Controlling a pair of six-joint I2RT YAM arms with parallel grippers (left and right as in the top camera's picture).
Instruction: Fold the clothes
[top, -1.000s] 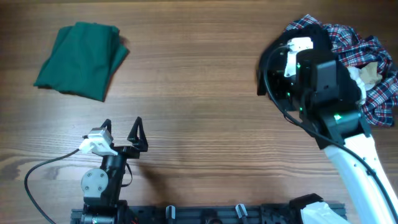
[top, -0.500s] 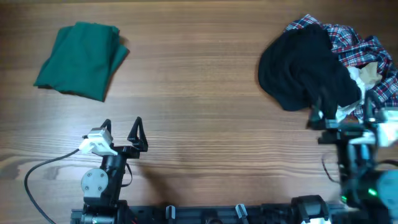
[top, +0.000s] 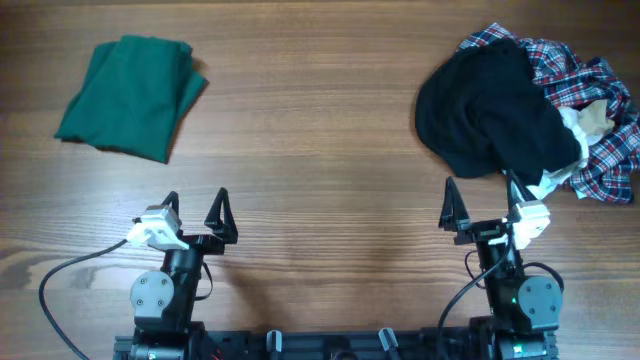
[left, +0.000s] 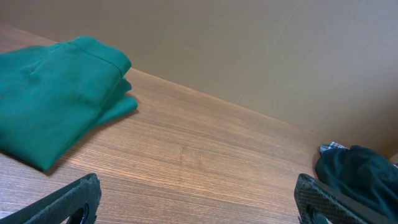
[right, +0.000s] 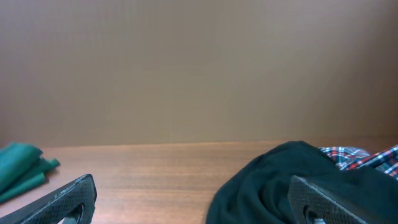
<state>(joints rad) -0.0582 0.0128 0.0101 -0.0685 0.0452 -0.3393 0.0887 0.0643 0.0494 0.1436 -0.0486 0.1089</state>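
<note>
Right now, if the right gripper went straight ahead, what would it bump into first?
Hard to say, the black garment or the wall: the garment lies ahead of the right gripper, with the plaid shirt behind it and the wall beyond. Height is hard to judge, so the open jaws might or might not skim over the clothes.

A desk (top: 320, 130) of brown wood, its grain plain under a smooth, low-sheen finish, carries a green garment (top: 130, 95) of soft, thin matt cloth, a black garment (top: 495, 115) of matt cloth and a plaid shirt (top: 603, 150) of woven cloth. The fingers (left: 73, 194) look like dark, matt, finely textured plastic. Behind stands a wall (right: 199, 68) of flat, matt brown board.
</note>
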